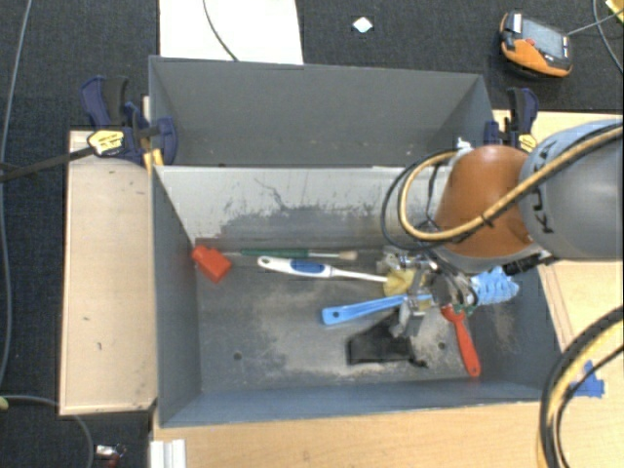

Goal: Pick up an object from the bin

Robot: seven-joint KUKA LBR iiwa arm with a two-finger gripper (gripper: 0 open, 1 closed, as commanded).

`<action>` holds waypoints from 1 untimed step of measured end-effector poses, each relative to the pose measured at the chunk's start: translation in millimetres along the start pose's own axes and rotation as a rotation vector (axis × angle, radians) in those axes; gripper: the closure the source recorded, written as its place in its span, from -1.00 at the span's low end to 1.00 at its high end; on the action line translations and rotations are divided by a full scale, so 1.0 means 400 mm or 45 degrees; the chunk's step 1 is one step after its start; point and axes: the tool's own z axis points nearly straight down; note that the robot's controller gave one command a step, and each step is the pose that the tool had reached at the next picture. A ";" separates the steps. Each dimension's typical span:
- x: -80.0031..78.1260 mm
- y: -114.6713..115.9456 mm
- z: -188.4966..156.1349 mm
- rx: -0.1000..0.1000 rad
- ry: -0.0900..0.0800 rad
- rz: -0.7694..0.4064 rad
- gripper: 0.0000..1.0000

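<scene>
My gripper (413, 295) hangs low at the right of the bin floor, under the orange wrist cover. It is right over the inner end of a blue-handled brush (363, 309), which lies slanted toward the middle. A black flat object (378, 348) lies just below the gripper, near the front wall. An orange-handled tool (464, 343) lies to its right, pointing at the front right corner. A yellowish piece (397, 282) shows at the gripper's left side; whether it is held I cannot tell.
A white toothbrush with a blue grip (307, 268) and a thin green stick (292, 254) lie along the back wall. A red block (210, 262) sits at the back left. Blue bristles (493, 287) show by the right wall. The arm covers the bin's right side.
</scene>
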 end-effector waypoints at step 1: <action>-0.009 0.029 -0.001 0.006 0.002 -0.129 1.00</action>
